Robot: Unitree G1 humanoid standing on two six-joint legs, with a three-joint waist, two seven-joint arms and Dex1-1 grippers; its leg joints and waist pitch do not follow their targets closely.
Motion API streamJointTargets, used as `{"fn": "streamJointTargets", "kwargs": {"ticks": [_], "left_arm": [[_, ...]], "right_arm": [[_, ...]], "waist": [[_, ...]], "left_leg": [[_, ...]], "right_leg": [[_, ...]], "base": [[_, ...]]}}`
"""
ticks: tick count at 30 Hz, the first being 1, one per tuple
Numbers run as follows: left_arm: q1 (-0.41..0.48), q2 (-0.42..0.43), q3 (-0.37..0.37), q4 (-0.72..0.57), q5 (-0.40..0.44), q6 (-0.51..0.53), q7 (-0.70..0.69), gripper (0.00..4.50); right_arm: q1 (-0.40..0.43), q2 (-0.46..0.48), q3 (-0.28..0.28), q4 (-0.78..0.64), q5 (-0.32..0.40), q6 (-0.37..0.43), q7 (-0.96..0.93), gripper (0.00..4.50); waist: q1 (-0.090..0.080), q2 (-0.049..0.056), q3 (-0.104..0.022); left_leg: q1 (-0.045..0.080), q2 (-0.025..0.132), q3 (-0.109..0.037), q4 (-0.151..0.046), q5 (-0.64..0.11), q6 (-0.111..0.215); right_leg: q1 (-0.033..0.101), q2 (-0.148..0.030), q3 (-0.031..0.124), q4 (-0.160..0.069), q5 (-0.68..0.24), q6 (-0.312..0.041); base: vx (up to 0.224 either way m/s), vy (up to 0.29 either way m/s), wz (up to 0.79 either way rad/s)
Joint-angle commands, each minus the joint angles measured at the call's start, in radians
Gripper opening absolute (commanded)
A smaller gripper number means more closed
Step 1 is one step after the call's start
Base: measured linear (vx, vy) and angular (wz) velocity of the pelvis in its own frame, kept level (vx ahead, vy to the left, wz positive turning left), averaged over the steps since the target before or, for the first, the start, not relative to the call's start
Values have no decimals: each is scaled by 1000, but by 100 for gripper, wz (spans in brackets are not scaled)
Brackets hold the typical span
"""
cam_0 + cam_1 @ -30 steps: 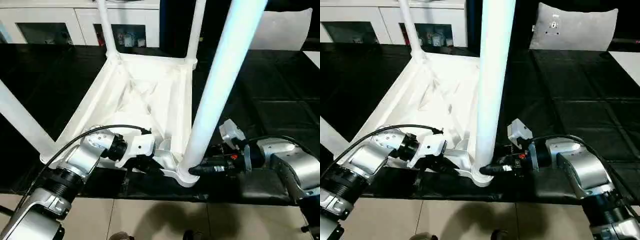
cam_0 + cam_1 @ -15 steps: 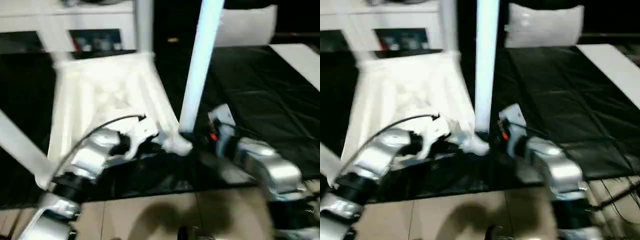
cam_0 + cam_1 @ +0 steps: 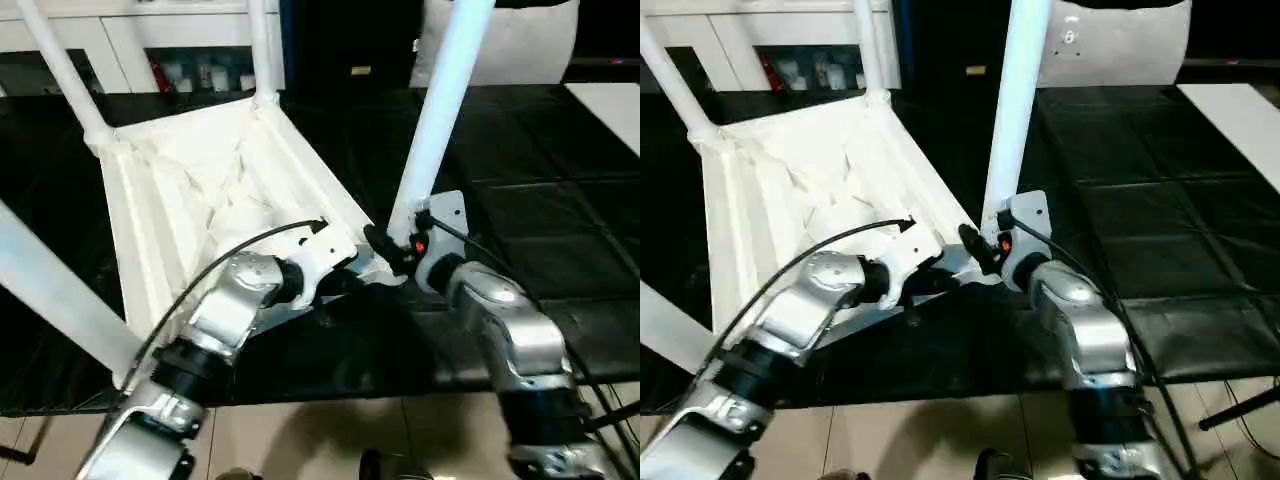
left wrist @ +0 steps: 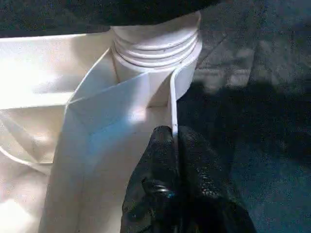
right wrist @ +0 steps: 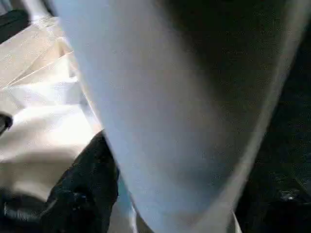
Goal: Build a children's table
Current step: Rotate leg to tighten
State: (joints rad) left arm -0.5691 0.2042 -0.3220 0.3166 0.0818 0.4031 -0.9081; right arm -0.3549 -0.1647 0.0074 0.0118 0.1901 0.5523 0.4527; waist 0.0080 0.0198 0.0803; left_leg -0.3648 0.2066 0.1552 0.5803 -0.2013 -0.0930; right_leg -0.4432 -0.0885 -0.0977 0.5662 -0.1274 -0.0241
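Note:
The children's table lies upside down on the black work surface, with its white legs pointing up. My left gripper is shut on the thin rim of the top, right beside the threaded corner socket nearest me on the right. The leg in that socket rises steeply and leans right. My right gripper sits against this leg's base from the right. In the right wrist view the leg is very close.
Three more legs stand at the far-left, far-right and near-left corners. A white glass-doored cabinet and a pale cushion stand behind. The black surface ends at tiled floor.
The view has shifted and tilted a little, and the table itself has turned on the black surface, its far end swinging left. Both grippers remain at the same near-right corner, the left one still pinching the rim.

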Motion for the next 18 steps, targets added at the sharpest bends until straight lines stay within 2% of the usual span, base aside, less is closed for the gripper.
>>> {"fn": "streamJointTargets", "kwargs": {"ticks": [1,4,5,6,9,10,12,17,18], "left_arm": [[14,26,-20,-34,-33,-67,-78,0],[27,65,-31,-28,-51,-123,-158,0],[27,65,-31,-28,-51,-123,-158,0],[30,90,-38,-24,-62,-132,-209,0],[31,116,-48,-18,-77,-160,-264,0],[29,151,-69,-4,-79,-223,-332,0],[26,178,-85,8,-78,-262,-385,0],[13,220,-111,20,-83,-305,-484,0],[10,227,-117,21,-84,-314,-500,0]], "right_arm": [[15,-61,4,-42,40,-24,102,353],[27,-159,12,-48,60,-48,238,389],[27,-159,12,-48,60,-48,238,389],[34,-224,25,-52,75,-56,338,397],[40,-276,32,-63,103,-53,432,423],[46,-338,49,-75,134,-52,542,430],[45,-386,74,-75,142,-54,616,445],[28,-440,115,-46,149,-99,743,445],[22,-446,122,-41,158,-89,769,419]], "waist": [[5,-5,-73],[11,-5,-63],[13,-5,-59],[17,-5,-58],[24,-7,-55],[26,-6,-54],[28,-6,-54],[31,-7,-57],[33,-8,-58]], "left_leg": [[-7,2,14,-48,-7,177],[-3,6,17,-53,-88,154],[-2,8,18,-55,-126,139],[-1,7,17,-57,-150,123],[5,9,18,-59,-172,111],[6,11,17,-60,-181,107],[5,13,15,-61,-192,109],[2,14,15,-61,-166,101],[2,14,15,-60,-156,106]], "right_leg": [[91,-35,43,-36,-78,-255],[86,-36,43,-51,-212,-225],[84,-37,44,-57,-267,-209],[82,-38,43,-60,-311,-191],[78,-37,45,-65,-343,-178],[77,-38,45,-65,-353,-175],[79,-39,46,-64,-358,-170],[81,-42,47,-58,-331,-184],[82,-41,47,-57,-312,-192]], "base": [[0,0,0],[0,0,0],[0,0,0],[0,0,0],[0,0,0],[0,0,0],[0,0,0],[0,0,0],[0,0,0]]}}
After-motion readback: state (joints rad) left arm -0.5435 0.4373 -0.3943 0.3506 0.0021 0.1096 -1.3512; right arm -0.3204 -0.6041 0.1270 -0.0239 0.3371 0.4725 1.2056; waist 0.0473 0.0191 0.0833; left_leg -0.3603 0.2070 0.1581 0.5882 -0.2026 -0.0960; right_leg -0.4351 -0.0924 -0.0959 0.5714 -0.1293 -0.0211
